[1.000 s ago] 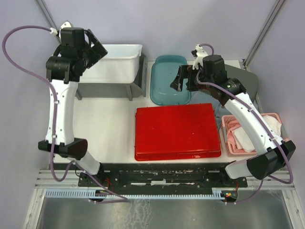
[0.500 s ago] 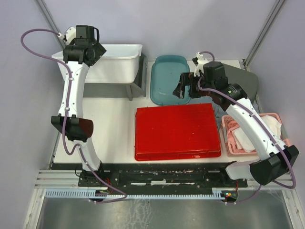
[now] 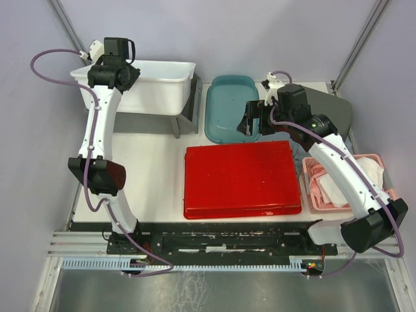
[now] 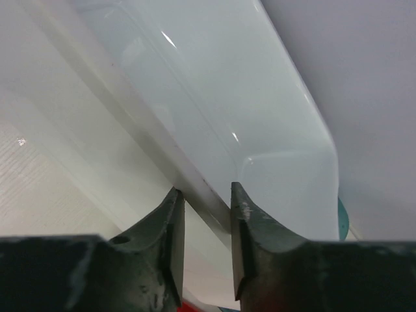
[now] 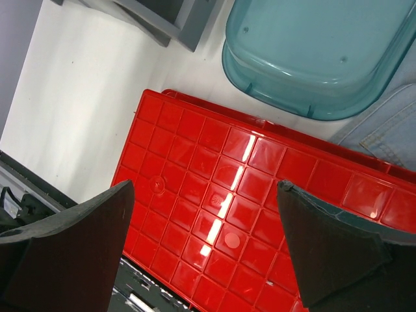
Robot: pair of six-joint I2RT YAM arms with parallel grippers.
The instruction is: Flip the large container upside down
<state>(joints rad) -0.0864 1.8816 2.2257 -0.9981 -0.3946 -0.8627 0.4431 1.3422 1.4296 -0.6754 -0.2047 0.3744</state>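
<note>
The large container (image 3: 162, 84), a white tub, stands upright on a grey stand (image 3: 186, 112) at the back left. My left gripper (image 3: 119, 71) is at its left part, and in the left wrist view the tub's rim (image 4: 195, 175) runs between the narrowed jaws of that gripper (image 4: 205, 201), which is shut on it. The tub's inside (image 4: 260, 117) looks empty. My right gripper (image 3: 249, 120) hangs wide open above the gap between the teal tub and the red container, and in its wrist view it (image 5: 205, 188) holds nothing.
A red container (image 3: 240, 179) lies bottom up in the middle, its gridded base (image 5: 214, 169) facing up. Behind it sits an overturned teal tub (image 3: 227, 107) (image 5: 312, 52). A pink basket (image 3: 331, 185) with white cloths is at the right, beside grey denim cloth (image 5: 383, 130).
My left arm stretched back over the white tub, and its gripper went from wide open to closed on the rim. The right gripper shifted slightly.
</note>
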